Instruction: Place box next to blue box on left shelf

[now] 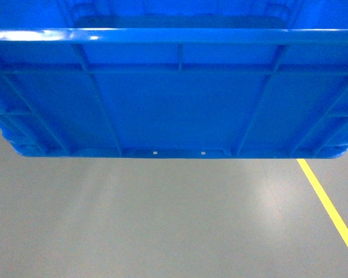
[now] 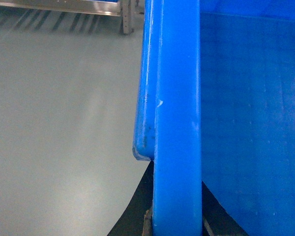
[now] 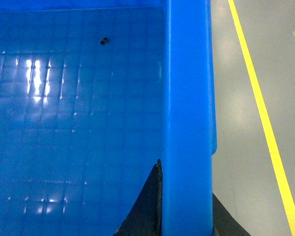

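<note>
The box (image 1: pixel 174 98), a large bright-blue crate with a thick rim and ribbed wall, hangs above the floor and fills the upper half of the head view. Neither gripper shows there. In the left wrist view my left gripper (image 2: pixel 177 178) is shut on the box's rim (image 2: pixel 177 108), with a black finger (image 2: pixel 136 216) on each side of it. My right gripper (image 3: pixel 187 179) is shut on the opposite rim (image 3: pixel 187 98), one finger (image 3: pixel 146 209) inside the box. A pale metal rail (image 2: pixel 64 6), probably the left shelf, crosses the top. The other blue box is out of view.
Grey floor (image 1: pixel 162 220) lies under the box. A yellow floor line (image 1: pixel 330 208) runs along the right, also in the right wrist view as the line (image 3: pixel 260 98). A metal upright (image 2: pixel 126 19) stands at the end of the rail, with slat shadows on the floor beside it.
</note>
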`<state>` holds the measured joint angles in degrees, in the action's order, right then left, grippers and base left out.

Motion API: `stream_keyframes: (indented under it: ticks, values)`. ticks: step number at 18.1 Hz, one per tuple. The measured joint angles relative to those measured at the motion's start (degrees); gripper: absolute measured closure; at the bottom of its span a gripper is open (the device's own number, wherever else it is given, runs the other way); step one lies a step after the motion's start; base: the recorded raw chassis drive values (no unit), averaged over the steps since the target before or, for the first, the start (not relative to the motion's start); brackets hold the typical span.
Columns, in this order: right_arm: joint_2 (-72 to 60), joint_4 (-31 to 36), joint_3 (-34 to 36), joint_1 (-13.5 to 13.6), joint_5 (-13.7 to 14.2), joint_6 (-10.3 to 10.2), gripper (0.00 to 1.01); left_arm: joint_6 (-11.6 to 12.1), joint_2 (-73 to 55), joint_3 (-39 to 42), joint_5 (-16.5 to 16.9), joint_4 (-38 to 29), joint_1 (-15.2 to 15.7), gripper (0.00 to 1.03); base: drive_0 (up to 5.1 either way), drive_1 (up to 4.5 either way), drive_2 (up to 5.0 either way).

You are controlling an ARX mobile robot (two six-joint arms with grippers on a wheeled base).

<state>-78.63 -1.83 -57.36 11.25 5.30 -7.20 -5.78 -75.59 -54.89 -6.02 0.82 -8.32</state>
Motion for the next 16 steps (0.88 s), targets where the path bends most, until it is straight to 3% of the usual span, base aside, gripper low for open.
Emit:
stream_keyframes:
  ticks: [16]
  values:
    - [0.00, 0.04, 0.00, 0.00, 0.02, 0.13, 0.93, -0.04, -0.02, 0.00, -0.02, 0.02, 0.00, 0.97, 0.0, 4.28, -4.4]
